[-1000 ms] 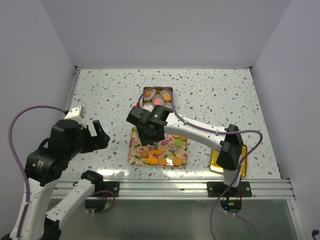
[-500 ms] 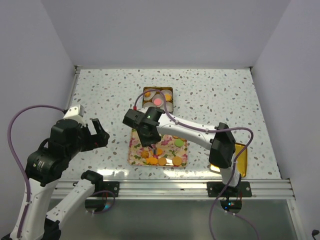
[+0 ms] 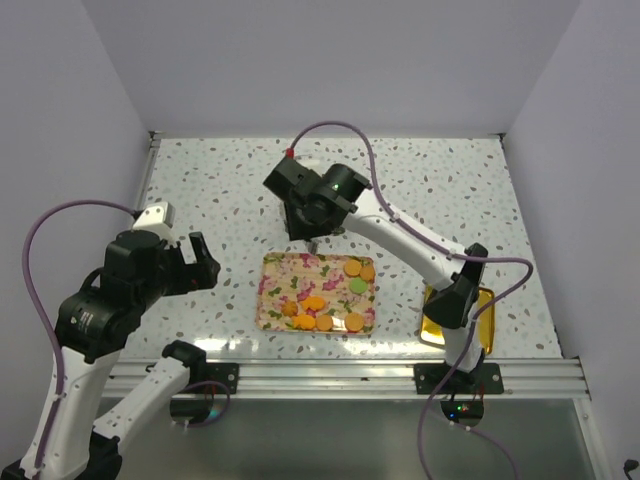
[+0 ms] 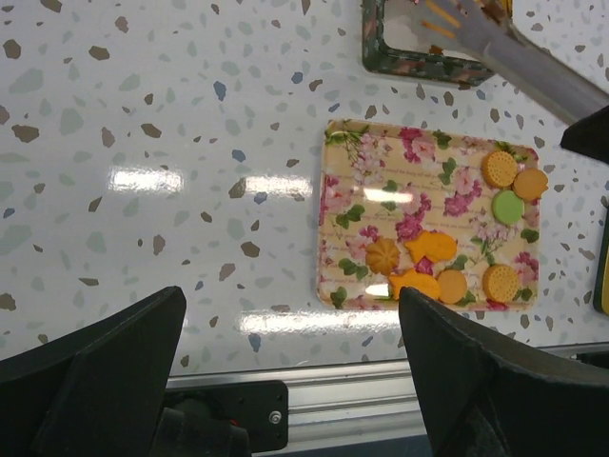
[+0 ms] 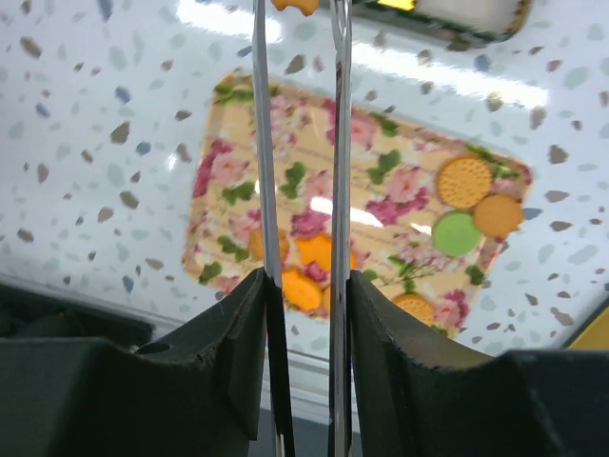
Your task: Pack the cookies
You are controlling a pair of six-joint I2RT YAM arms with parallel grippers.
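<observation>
right tool (image 5: 296, 9) pinches an orange cookie (image 5: 297, 5) at its tips, box (image 5: 438, 35) just rightward in its wrist view; left tool (image 4: 290, 371) spread, farther off.

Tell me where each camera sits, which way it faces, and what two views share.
Top external: above and behind the bases, looking down on table, tray, left arm and right arm.
Left wrist: on the left arm, looking down at tray and cookies, left fingers open at the bottom.
Right wrist: on the right arm, looking down along right fingers, an orange cookie between their tips.
Shared: all three show the tray and green cookie.
</observation>
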